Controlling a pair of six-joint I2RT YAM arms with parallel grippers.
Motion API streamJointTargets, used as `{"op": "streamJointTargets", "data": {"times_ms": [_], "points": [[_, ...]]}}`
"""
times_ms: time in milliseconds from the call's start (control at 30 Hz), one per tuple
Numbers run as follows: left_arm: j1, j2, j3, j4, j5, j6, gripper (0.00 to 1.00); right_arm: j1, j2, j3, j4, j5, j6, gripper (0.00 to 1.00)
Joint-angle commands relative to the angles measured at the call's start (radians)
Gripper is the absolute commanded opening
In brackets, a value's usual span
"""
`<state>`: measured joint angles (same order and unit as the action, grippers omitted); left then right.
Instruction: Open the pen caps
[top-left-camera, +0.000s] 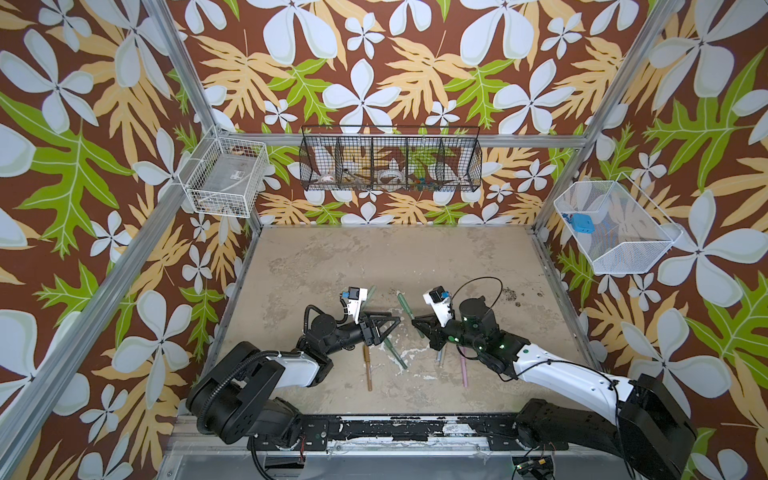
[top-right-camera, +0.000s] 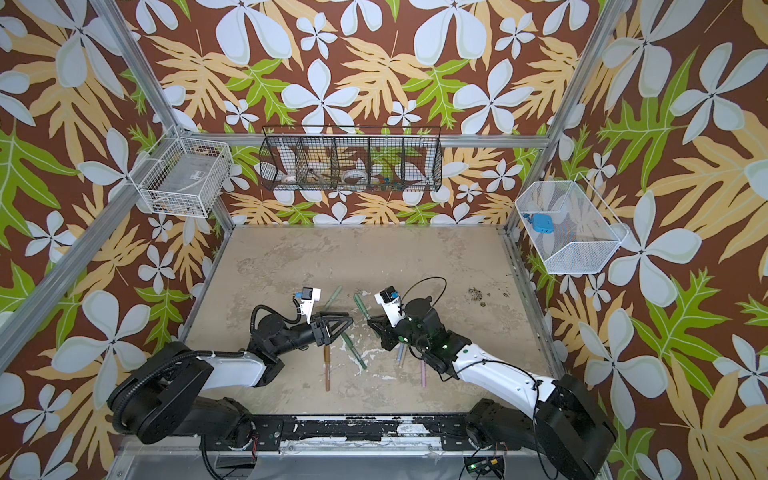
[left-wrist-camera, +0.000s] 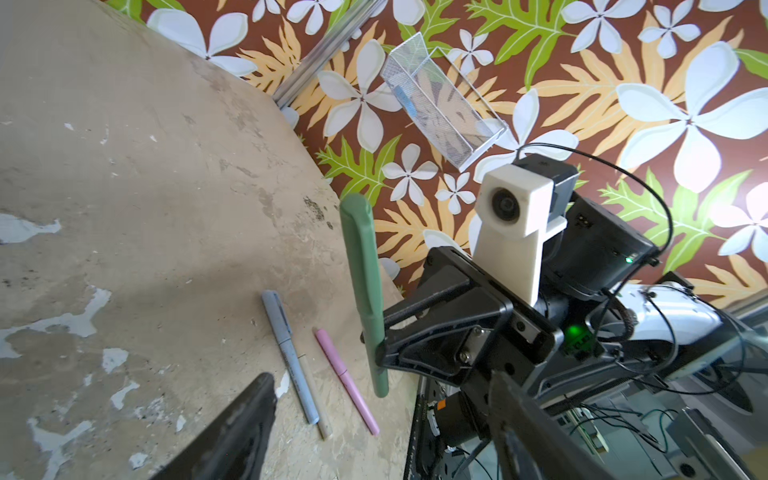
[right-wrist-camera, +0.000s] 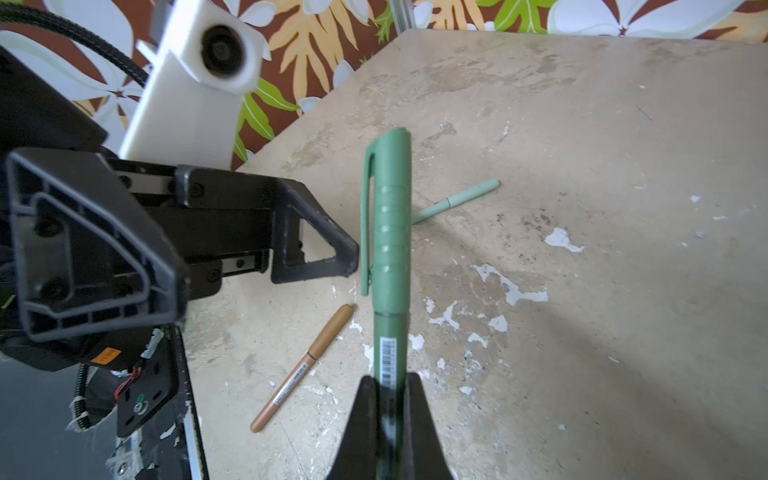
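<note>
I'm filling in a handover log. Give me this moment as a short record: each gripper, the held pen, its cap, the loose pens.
right gripper: shut on the green pen, lifted off the table
cap: on the green pen, end toward the left gripper
left gripper: open, a finger beside the cap, not closed on it
loose on table: brown pen, sage green pen, pink pen, grey-blue pen, beige pen, second green pen

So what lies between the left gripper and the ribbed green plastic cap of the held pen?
Nothing: in the right wrist view the open left gripper nearly reaches the ribbed green plastic cap, with no object between.
</note>
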<state>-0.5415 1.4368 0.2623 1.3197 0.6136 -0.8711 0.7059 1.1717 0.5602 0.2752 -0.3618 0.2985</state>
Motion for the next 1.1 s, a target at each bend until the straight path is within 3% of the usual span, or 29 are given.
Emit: {"op": "streamJointTargets", "data": {"times_ms": [0,367,733,1067], "points": [[0.002,0.033,-0.005,0.208,0.053,-0.067,0.80,0.001,0.016,0.004,0.053,-0.092,-0.010,0.01],[0.001,0.041,-0.002,0.146,0.003,-0.047,0.70,0.003,0.037,-0.003,0.087,-0.161,-0.005,0.01],[0.002,-0.086,-0.025,0.010,-0.081,0.033,0.66,0.010,0.056,-0.023,0.157,-0.261,-0.008,0.02],[0.001,-0.105,-0.015,-0.022,-0.068,0.046,0.61,0.047,0.063,-0.024,0.171,-0.243,-0.029,0.03]]}}
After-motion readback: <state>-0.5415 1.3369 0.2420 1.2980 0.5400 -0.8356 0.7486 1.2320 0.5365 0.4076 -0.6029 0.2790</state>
